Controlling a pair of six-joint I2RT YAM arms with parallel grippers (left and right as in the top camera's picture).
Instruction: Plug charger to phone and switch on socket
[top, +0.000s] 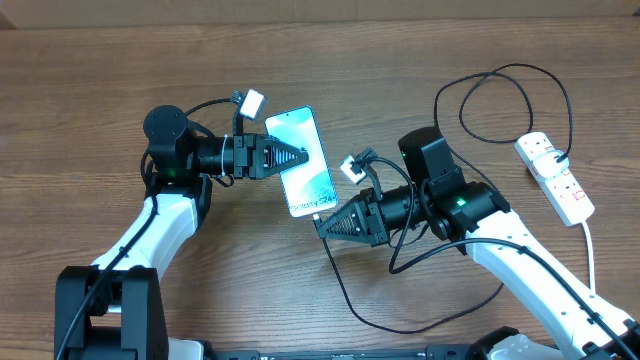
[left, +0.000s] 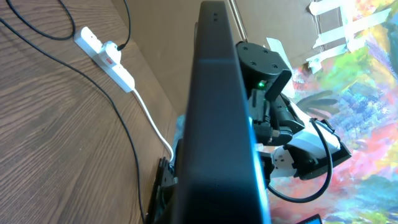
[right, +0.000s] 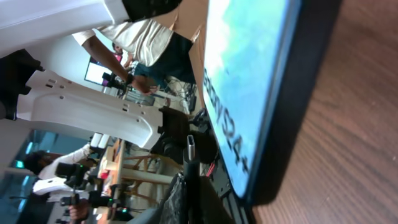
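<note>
Phone (top: 315, 178) is held up above mid worktop (top: 90, 70), its long edge pinched in my left gripper (top: 300, 157). My right gripper (top: 325, 222) pinches the charger (right: 189, 147) tip beside its near end; socket (top: 560, 182) lies by the right edge.

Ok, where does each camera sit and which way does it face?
Overhead: above the table, facing straight down on the phone, power strip, left arm and right arm.
Left wrist: on the left arm, facing along the phone's edge toward the right arm and power strip.
Right wrist: on the right arm, facing the phone's screen past the cable tip in the right end effector.
Shared: phone, all three.
</note>
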